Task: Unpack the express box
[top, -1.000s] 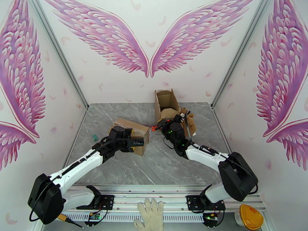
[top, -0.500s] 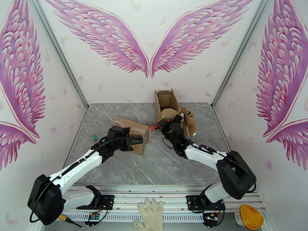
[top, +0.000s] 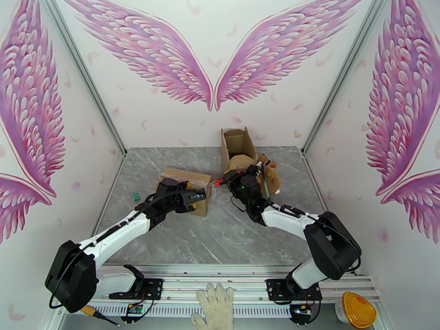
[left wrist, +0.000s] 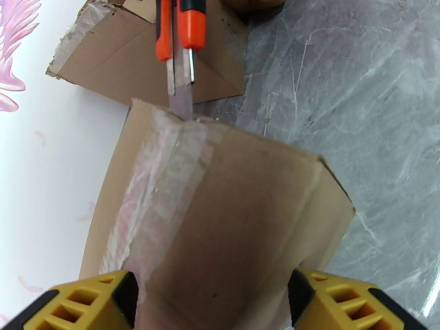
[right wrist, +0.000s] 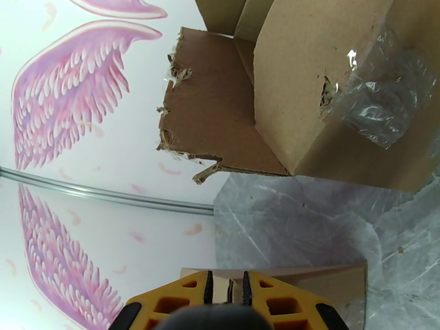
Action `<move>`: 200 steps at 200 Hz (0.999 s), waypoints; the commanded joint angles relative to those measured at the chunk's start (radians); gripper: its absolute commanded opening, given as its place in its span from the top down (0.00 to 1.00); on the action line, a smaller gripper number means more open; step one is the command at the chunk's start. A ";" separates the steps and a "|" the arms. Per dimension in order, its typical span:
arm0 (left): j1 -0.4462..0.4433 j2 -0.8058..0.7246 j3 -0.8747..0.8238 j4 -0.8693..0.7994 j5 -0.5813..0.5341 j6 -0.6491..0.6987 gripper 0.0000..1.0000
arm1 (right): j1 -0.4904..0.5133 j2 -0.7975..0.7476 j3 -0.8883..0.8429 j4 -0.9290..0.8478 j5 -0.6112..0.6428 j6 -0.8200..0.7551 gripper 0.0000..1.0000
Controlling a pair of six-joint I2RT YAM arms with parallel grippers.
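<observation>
The sealed box (top: 184,181), a cardboard parcel with clear tape along its top seam, lies on the grey marble table (top: 220,237) left of the middle, just in front of the left arm's reach. The left gripper (top: 197,198) is at the box's near right corner. In the left wrist view its yellow fingers (left wrist: 91,303) stand wide apart at the bottom, with the taped top of the box running up between them. I cannot tell whether they are pressing on the cardboard or only straddling it. The right gripper (top: 234,177) is closed on a knife (left wrist: 184,28) with an orange handle. The thin blade points down and touches the far top edge of the sealed box right at the tape line. In the right wrist view the fingers (right wrist: 187,295) sit close together with only a narrow slot between them, and the far edge of the sealed box shows just beyond them. An open box (top: 236,143) stands at the back of the table near the wall, with torn flaps and a scrap of clear tape hanging from one side. A brown soft toy (top: 270,177) lies beside it to the right. A small green thing (top: 135,196) lies near the table's left edge. A white glove (top: 214,306) rests on the rail between the arm bases, and a tub with a yellow lid (top: 357,309) sits at the near right corner.
</observation>
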 commanded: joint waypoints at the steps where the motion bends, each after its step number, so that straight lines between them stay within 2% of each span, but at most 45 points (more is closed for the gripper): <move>1: -0.010 0.013 -0.007 0.094 0.015 -0.050 0.25 | 0.023 0.007 0.037 -0.037 -0.075 -0.003 1.00; 63: -0.011 0.012 -0.011 0.081 0.012 -0.070 0.28 | 0.015 -0.003 0.067 -0.104 -0.147 -0.047 1.00; 109: -0.007 0.004 -0.022 -0.005 0.079 -0.060 0.38 | -0.033 -0.080 0.060 -0.161 -0.054 -0.099 1.00; 141: -0.005 0.007 -0.016 -0.033 0.100 -0.060 0.43 | -0.071 -0.057 0.078 -0.118 -0.028 -0.101 1.00; 200: -0.009 -0.003 -0.026 -0.067 0.121 -0.074 0.45 | -0.077 0.016 0.123 -0.041 -0.033 -0.089 1.00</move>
